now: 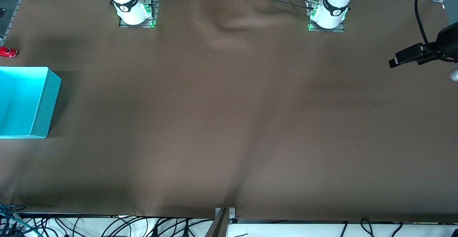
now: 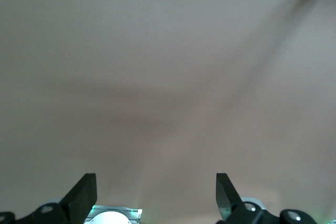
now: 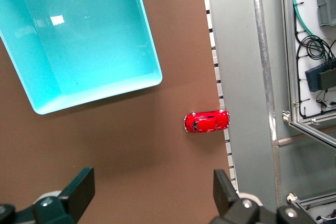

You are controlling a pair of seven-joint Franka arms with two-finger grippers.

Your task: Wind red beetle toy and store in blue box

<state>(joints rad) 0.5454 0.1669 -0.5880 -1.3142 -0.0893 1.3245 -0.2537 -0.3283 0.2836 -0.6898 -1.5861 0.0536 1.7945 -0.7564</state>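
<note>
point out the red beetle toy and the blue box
red beetle toy (image 3: 206, 121), right wrist view, on its roof
blue box (image 1: 45, 102), front view, on its outer side wall

Glossy red beetle toy (image 3: 206, 121) (matt tablecloth (image 1: 229, 122))

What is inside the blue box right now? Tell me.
Nothing: the blue box shows only its bare cyan floor and walls. In the front view part of it is cut off. The red beetle toy sits outside on the brown cloth, at the table's edge.
</note>
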